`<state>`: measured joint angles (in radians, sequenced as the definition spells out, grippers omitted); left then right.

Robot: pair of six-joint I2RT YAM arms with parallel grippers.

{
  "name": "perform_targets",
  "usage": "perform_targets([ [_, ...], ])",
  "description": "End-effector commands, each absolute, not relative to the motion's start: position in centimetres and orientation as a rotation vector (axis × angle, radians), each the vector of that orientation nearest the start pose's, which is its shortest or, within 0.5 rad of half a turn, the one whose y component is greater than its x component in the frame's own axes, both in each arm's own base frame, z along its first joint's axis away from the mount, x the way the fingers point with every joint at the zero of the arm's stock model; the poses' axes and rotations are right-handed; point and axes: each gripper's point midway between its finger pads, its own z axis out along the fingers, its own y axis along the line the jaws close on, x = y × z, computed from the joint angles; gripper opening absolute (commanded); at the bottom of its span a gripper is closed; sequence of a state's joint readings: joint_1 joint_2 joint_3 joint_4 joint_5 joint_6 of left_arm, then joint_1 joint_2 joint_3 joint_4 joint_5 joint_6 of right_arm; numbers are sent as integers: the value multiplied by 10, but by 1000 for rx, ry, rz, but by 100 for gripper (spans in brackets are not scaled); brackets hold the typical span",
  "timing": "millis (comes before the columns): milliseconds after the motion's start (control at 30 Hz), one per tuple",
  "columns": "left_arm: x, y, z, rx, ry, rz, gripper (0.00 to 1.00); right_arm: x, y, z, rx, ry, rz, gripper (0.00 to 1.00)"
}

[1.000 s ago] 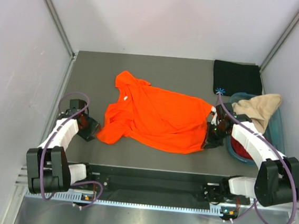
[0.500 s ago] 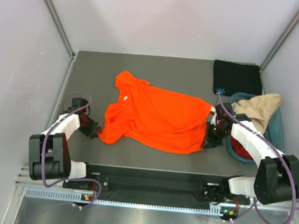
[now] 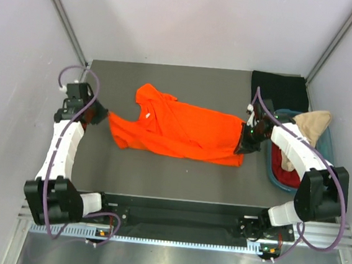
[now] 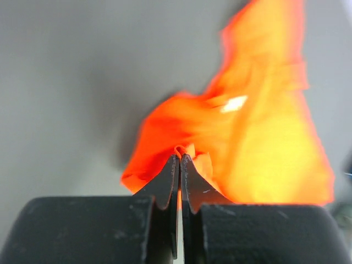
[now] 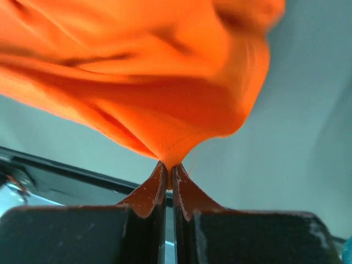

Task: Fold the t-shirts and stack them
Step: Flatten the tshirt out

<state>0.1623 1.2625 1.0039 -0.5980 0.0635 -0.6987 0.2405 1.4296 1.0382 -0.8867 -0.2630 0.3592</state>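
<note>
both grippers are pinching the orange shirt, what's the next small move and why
Probably carry both pinched ends of the orange shirt toward its far edge together, kept level. The left gripper and right gripper are each shut on one end, and the near part is raised but not yet laid over the far half.

You see a bright orange shirt (image 3: 182, 132), a black shirt (image 3: 281, 90), a beige shirt (image 3: 314, 122), a dark red shirt (image 3: 280, 165), a teal tub (image 3: 328, 145) and a grey worktop (image 3: 178, 177).

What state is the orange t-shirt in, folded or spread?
Spread, not folded: the orange t-shirt stretches across the table between the left gripper and right gripper, jaws shut on its ends.
</note>
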Motion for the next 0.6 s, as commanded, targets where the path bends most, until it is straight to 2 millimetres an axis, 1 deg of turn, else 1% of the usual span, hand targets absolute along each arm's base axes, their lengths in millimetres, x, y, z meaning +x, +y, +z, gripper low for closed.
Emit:
perform_targets([
  [0, 359, 10, 252, -744, 2025, -411, 0, 272, 131, 133, 78, 2813, 525, 0],
  [33, 364, 2, 271, -677, 1990, -472, 0, 275, 133, 137, 94, 2822, 527, 0],
  [67, 370, -3, 297, -612, 1931, -510, 0, 287, 137, 154, 83, 2776, 550, 0],
  [100, 373, -9, 313, -542, 1898, -544, 0, 293, 139, 161, 84, 2757, 561, 0],
  [133, 378, -20, 346, -446, 1830, -606, 0, 304, 143, 174, 87, 2728, 573, 0],
  [200, 378, -31, 380, -328, 1757, -652, 0, 318, 145, 187, 83, 2701, 571, 0],
  [233, 380, -33, 393, -291, 1728, -661, 0, 325, 147, 190, 87, 2701, 569, 0],
  [267, 378, -38, 425, -224, 1670, -675, 0, 338, 150, 212, 77, 2645, 586, 0],
  [333, 380, -43, 452, -142, 1620, -677, 0, 352, 153, 231, 88, 2602, 596, 0],
  [367, 374, -45, 485, -91, 1552, -666, 0, 363, 156, 260, 74, 2525, 615, 0],
  [433, 370, -48, 513, -24, 1491, -651, 0, 370, 157, 284, 75, 2478, 620, 0],
  [467, 361, -49, 540, 15, 1430, -630, 0, 375, 157, 313, 64, 2404, 626, 0],
  [500, 359, -46, 551, 20, 1402, -591, 0, 373, 155, 322, 65, 2394, 625, 0],
  [533, 348, -45, 571, 34, 1351, -561, 0, 371, 154, 334, 58, 2368, 620, 0],
  [567, 343, -40, 580, 24, 1324, -530, 0, 369, 153, 353, 47, 2318, 622, 0],
])
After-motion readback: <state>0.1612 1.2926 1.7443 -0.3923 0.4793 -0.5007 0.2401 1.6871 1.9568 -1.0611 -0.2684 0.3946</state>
